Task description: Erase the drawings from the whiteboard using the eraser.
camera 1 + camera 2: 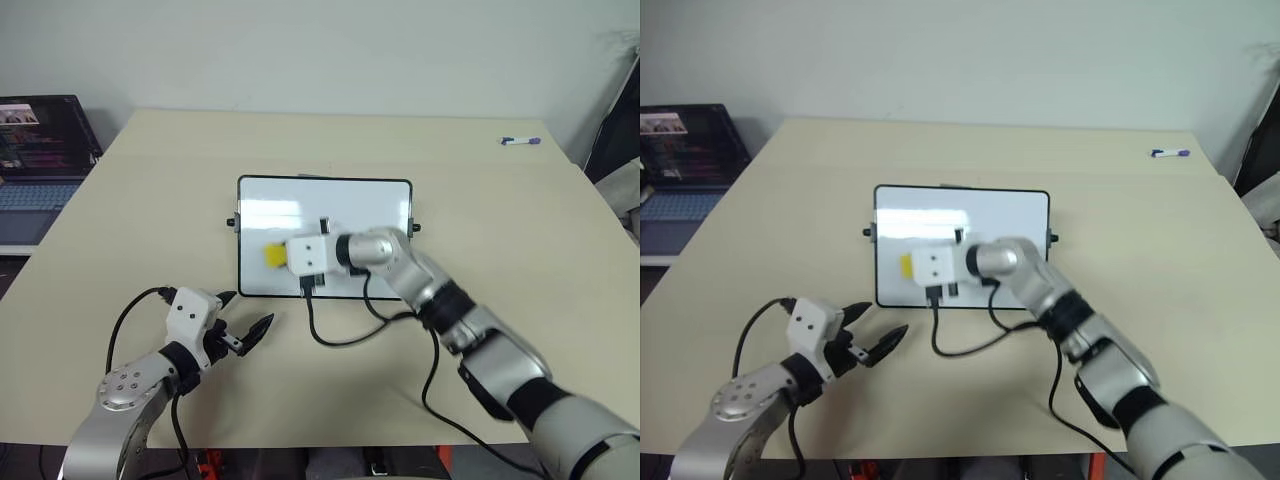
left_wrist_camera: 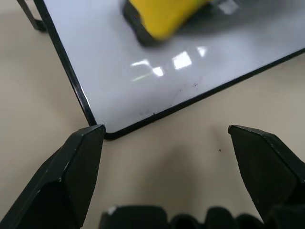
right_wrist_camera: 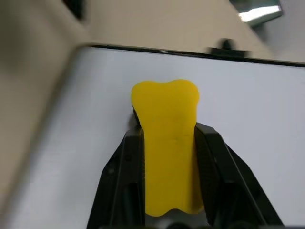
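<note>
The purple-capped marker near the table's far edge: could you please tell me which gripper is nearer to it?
Right. The right gripper is over the whiteboard, holding the eraser, nearer the marker. The left gripper is off the board's near left corner, farther away.

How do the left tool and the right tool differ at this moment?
The left tool is open and empty; the right tool is shut on the yellow eraser. The left tool hovers near the whiteboard corner; the right tool is over the board. Both have black fingers.

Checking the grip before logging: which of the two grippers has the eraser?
The right gripper, shut on the yellow eraser over the whiteboard; the left gripper is open beside the board.
</note>
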Controlling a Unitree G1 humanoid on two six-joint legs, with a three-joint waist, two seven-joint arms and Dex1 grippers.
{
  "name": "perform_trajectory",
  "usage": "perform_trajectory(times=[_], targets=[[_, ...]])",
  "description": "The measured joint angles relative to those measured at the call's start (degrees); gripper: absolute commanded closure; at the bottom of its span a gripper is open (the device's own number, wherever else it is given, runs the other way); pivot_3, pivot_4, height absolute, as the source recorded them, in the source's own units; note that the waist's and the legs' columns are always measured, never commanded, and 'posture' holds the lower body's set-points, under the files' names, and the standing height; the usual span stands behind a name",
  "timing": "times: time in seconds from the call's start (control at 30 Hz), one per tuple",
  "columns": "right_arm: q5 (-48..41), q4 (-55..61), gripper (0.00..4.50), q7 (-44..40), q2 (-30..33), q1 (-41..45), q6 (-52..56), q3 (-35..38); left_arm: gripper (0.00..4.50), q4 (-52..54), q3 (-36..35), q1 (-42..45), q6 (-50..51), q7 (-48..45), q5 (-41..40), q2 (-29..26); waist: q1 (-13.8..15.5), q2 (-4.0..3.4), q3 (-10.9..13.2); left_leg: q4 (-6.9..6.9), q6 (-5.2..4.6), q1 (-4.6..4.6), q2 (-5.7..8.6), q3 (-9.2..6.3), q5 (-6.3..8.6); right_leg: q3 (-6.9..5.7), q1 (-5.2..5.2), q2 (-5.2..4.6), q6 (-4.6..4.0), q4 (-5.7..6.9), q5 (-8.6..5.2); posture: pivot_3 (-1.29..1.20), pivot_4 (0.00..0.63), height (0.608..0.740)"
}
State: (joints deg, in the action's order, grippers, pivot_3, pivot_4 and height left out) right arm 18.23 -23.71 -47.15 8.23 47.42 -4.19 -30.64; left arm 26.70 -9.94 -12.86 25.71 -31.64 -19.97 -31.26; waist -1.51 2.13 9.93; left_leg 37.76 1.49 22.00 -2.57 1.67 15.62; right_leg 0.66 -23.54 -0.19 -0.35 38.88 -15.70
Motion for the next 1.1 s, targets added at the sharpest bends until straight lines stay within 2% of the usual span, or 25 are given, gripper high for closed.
perform_trajectory(times=[0.03, 0.17, 0.23, 0.37, 0.47, 0.53, 0.67, 0.77, 0.9, 1.1], targets=[[-1.5, 3.0, 3.43, -0.8, 0.7, -1.9, 2.5, 0.7, 0.00, 0.1, 0.1, 0.1, 0.1, 0.1, 0.0, 0.0, 0.0, -0.04, 0.0, 0.00, 0.01, 0.06, 0.00, 0.02, 0.00, 0.01, -0.07, -0.01, 0.00, 0.01, 0.00, 0.00, 0.150, 0.740], [-9.6, 20.4, 3.43, -1.5, 4.6, -8.7, 17.2, 11.8, 0.00, 2.3, 0.6, 4.0, 0.5, 0.0, -0.1, -1.0, 0.4, -0.05, 0.1, 0.07, 0.02, 0.28, 0.03, -0.16, 0.01, -0.16, -0.12, -0.03, 0.01, -0.02, 0.00, 0.00, 0.150, 0.740], [-14.7, 30.8, 3.43, -1.0, 5.7, -12.6, 25.0, 18.5, 0.00, 2.6, 1.6, 9.0, 1.5, -0.6, -0.2, -2.1, 0.7, -0.05, 0.1, 0.06, 0.02, 0.30, 0.03, -0.22, 0.01, -0.23, -0.12, -0.02, 0.02, -0.05, -0.01, 0.00, 0.150, 0.740], [-22.5, 50.1, 3.43, 2.1, 10.9, -23.9, 40.8, 31.7, 0.00, 1.2, 7.2, 24.6, 3.3, -3.9, -0.4, -2.7, 1.5, -0.08, 0.1, 0.07, 0.04, 0.48, 0.16, -0.29, 0.02, -0.25, -0.11, -0.02, 0.14, -0.19, -0.05, 0.00, 0.150, 0.740], [-26.0, 60.5, 3.43, 6.9, 10.9, -30.6, 51.6, 39.9, 0.00, -4.6, 14.1, 35.0, 3.6, -7.3, 0.2, -0.4, 1.2, -0.10, 0.1, 0.06, 0.06, 0.50, 0.17, -0.23, 0.03, -0.14, -0.16, 0.07, 0.22, -0.18, -0.09, 0.00, 0.150, 0.740], [-26.9, 65.0, 3.43, 10.0, 10.7, -33.5, 56.7, 42.8, 0.00, -7.8, 18.4, 39.5, 2.7, -10.0, 0.9, 1.5, 0.6, -0.11, 0.1, 0.04, 0.07, 0.49, 0.14, -0.15, 0.03, -0.02, -0.23, 0.16, 0.26, -0.13, -0.12, 0.00, 0.150, 0.740], [-26.5, 69.1, 3.43, 16.3, 10.6, -40.1, 62.1, 45.2, 0.00, -15.0, 24.6, 46.9, -0.3, -16.2, 1.6, 5.9, 0.1, -0.11, 0.1, 0.06, 0.08, 0.52, 0.13, -0.18, 0.03, 0.00, -0.31, 0.29, 0.56, -0.03, -0.30, 0.00, 0.150, 0.740], [-23.0, 68.1, 3.43, 24.2, 8.0, -44.9, 65.2, 45.1, 0.00, -21.0, 31.5, 53.3, -4.2, -24.8, 2.3, 10.6, 0.3, -0.11, 0.1, 0.11, 0.08, 0.58, 0.26, -0.11, 0.02, 0.11, -0.35, 0.43, 0.60, -0.01, -0.33, 0.00, 0.150, 0.740], [-21.4, 67.7, 3.43, 29.9, 6.8, -45.0, 66.6, 44.7, 0.00, -26.4, 36.7, 55.7, -8.8, -32.3, 3.9, 12.5, -0.9, -0.16, 0.1, 0.11, 0.07, 0.66, 0.20, 0.12, 0.03, 0.44, -0.52, 0.56, 0.68, 0.03, -0.30, 0.00, 0.150, 0.740], [-20.7, 63.4, 3.43, 35.6, 4.3, -44.0, 67.0, 44.8, 0.00, -32.9, 38.6, 56.3, -15.4, -36.3, 8.2, 13.9, -0.4, -0.18, 0.1, 0.12, 0.06, 0.67, 0.10, 0.01, 0.03, 0.33, -0.56, 0.77, 0.67, 0.05, -0.31, 0.00, 0.150, 0.740]])
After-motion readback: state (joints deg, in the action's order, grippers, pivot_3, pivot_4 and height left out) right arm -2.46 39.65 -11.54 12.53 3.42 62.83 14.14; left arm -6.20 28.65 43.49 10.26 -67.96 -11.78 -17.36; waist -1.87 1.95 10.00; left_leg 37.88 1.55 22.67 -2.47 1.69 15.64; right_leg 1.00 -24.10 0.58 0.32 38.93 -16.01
